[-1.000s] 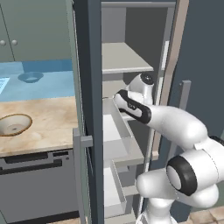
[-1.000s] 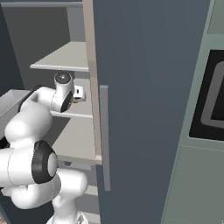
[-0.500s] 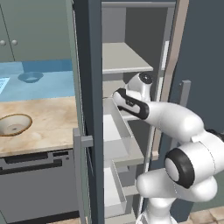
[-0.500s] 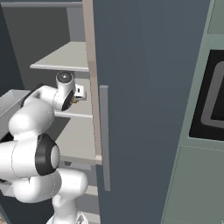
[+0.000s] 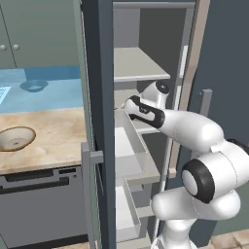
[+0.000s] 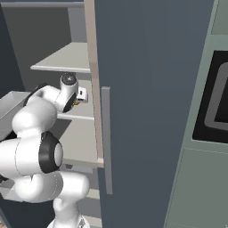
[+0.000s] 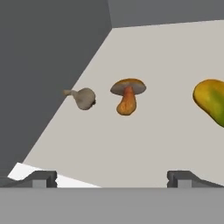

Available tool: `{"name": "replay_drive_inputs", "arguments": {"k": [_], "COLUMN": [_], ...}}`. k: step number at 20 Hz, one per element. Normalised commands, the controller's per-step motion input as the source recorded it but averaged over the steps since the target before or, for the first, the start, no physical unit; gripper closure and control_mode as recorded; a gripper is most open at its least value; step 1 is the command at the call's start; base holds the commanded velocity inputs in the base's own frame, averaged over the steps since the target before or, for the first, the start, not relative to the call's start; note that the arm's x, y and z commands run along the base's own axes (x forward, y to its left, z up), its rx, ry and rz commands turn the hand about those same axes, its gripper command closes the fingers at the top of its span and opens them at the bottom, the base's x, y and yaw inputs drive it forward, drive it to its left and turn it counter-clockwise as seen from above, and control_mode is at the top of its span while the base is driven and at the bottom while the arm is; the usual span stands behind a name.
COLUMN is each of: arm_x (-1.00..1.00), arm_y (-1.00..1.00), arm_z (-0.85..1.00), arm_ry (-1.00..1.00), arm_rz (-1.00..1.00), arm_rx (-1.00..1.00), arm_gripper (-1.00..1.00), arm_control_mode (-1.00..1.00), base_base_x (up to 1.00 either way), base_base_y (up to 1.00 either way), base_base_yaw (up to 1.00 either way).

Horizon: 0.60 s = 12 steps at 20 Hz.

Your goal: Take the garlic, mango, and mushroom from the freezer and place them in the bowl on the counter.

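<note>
Since all three foods lie loose on the freezer shelf, jaws spread wide face them: garlic left, mushroom middle, mango right; bowl waits on the bench.

A: What lies ahead of the gripper?

B: 3 items on a pale shelf, all well beyond the 2 wide-spread fingertips. The mushroom stands nearly straight ahead, brown cap on an orange stem.

A: And beside it?

B: The garlic lies just left of it, near the dark side wall. The mango sits off to the right, partly cut by the frame edge. Nothing is between the jaws.
</note>
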Motion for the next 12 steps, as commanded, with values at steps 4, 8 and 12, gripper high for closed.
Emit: {"name": "replay_drive_inputs", "arguments": {"k": [4,8,12], "arm_x": [0.04,0.04,0.18], "arm_y": [0.04,0.11,0.04], "arm_z": [-0.06,-0.06,0.00], "arm_ry": [0.00,0.00,0.06], "arm_rz": [-0.02,-0.04,-0.03], "arm_rx": [0.04,0.00,0.00], "arm_gripper": [-1.00,-1.00,-1.00], "arm_control_mode": [-1.00,-1.00,-1.00], "base_base_x": [0.00,0.00,0.00], "base_base_y": [0.00,0.00,0.00], "base_base_yaw": [0.00,0.00,0.00]}}
